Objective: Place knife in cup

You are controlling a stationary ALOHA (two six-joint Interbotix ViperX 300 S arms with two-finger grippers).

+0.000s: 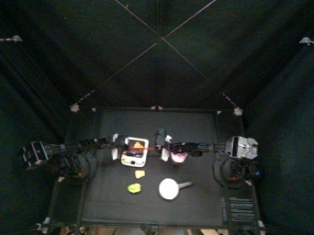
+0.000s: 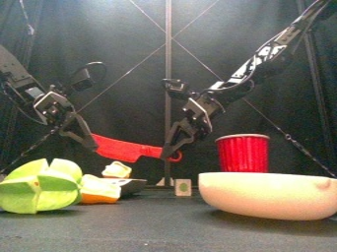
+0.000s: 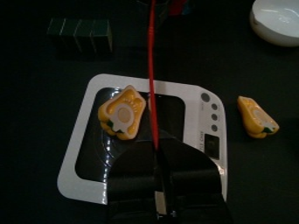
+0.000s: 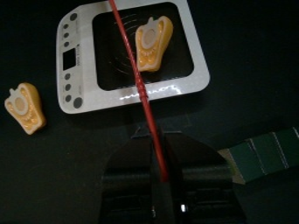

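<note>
The knife (image 2: 129, 149) hangs above the table, a slim red stick held at both ends between the two arms. In the front view it runs from the left gripper (image 2: 69, 120), on the left, down a slight slope to the right gripper (image 2: 176, 150) near the middle. Each wrist view shows the same grip: the red shaft (image 3: 153, 79) comes out from between the left gripper's (image 3: 160, 179) narrowed jaws and runs straight away from them, and likewise the shaft (image 4: 135, 83) leaves the right gripper (image 4: 162, 166), whose jaws are closed narrowly on it.

The knife is above the white tray (image 1: 135, 152), which holds one orange-yellow lump (image 3: 122, 114); a second such lump (image 3: 256, 118) lies on the table just beside the tray. The cup (image 2: 241, 154) stands upright to the right of the right gripper, apart from the knife. A white round dish (image 2: 270, 192) sits nearest the front, and a yellow-green lump (image 2: 39, 185) lies at the near left.
</note>
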